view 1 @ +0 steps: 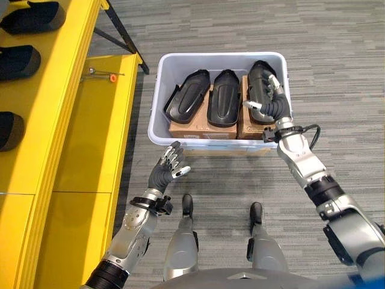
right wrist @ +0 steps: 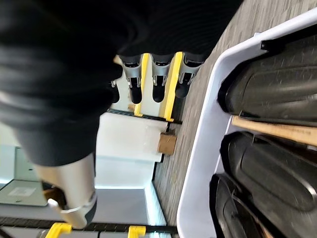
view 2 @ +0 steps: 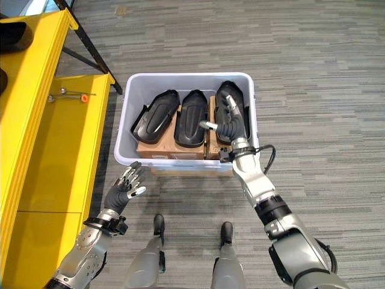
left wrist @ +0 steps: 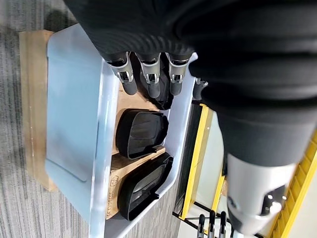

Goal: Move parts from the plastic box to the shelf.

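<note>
Now I see cardboard boxes (view 1: 189,127) propping three black parts (view 1: 224,96) inside the plastic box (view 1: 157,90); my right hand (view 1: 269,99) hovers spread above the rightmost, left hand (view 1: 168,165) open outside.

**Three parts in the box, others on the shelf**

My plastic box (view 1: 157,114) is pale grey, open-topped, on a cardboard box just beside the yellow shelf (view 1: 54,120). Inside it, three black moulded parts lie side by side on brown cartons (view 1: 191,129): the left part (view 1: 187,96) angled, the middle part (view 1: 224,98) straight, the right part (view 1: 260,81) against the box wall. More black parts (view 1: 18,60) sit on the shelf.
</note>
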Controlling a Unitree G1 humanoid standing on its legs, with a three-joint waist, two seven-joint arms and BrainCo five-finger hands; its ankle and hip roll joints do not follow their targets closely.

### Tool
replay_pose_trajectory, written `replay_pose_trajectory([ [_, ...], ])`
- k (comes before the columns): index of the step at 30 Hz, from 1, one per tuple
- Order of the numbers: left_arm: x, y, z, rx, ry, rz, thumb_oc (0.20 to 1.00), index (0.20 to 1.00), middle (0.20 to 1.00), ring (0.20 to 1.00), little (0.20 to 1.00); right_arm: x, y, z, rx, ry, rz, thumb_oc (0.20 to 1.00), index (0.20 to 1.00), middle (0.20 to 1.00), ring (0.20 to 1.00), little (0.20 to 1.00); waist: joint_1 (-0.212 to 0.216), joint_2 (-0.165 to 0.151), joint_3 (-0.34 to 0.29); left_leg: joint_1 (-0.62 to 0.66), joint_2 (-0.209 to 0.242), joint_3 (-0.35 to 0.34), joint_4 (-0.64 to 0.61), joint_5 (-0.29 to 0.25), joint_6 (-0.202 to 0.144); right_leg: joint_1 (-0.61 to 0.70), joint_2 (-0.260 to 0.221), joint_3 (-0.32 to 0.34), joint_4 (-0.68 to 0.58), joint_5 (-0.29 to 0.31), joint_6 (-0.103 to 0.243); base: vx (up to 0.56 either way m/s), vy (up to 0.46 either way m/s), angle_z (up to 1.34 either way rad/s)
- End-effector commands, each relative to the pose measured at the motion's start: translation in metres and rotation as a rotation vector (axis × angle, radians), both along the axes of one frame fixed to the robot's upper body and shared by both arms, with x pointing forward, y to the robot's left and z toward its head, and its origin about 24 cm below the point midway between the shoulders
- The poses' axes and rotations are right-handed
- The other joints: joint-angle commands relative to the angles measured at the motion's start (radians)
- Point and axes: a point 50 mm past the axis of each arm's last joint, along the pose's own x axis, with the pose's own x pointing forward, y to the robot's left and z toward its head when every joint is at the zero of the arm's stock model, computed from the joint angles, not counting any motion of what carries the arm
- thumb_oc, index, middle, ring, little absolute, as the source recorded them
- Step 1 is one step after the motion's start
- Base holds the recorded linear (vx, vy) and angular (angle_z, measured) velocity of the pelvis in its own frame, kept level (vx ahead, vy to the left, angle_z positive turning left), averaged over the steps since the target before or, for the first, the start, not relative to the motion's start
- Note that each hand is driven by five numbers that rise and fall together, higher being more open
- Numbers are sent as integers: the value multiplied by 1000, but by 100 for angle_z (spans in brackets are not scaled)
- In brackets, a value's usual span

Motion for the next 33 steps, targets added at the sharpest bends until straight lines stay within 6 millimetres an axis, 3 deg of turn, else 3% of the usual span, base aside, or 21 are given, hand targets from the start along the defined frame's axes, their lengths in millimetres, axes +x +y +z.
replay_pose_trajectory([
  [1,2,-11,30,-26,-139,-82,1000,1000,1000,1000,1000,11,3,50,39,-150,-5,1000,1000,1000,1000,1000,25,-15,-1,64,10,14,18,-70,-10,-161,-124,18,142,30,62,-9,1,4],
  [6,5,-14,33,-26,-147,-87,1000,1000,1000,1000,1000,28,-16,72,53,-154,-119,1000,1000,1000,1000,1000,43,5,25,32,3,4,16,-62,-9,-195,-128,16,159,29,59,-9,5,5],
  [12,8,-14,35,-14,-155,-83,1000,1000,1000,1000,1000,34,-37,92,45,-185,-222,1000,1000,1000,1000,1000,56,26,40,-3,-2,-9,19,-57,-10,-234,-130,15,184,21,57,-4,-3,2],
  [19,10,-17,38,-13,-169,-89,1000,1000,1000,1000,1000,42,-51,95,58,-140,-282,1000,1000,1000,1000,1000,70,41,49,-38,-4,-16,23,-54,-9,-274,-128,17,200,16,55,-1,-2,1],
  [33,13,-19,43,-16,-195,-82,1000,1000,1000,1000,1000,53,-47,88,-19,-46,-280,1000,1000,1000,1000,1000,91,55,72,-82,-5,-30,29,-45,-11,-324,-128,14,225,9,53,-1,0,1],
])
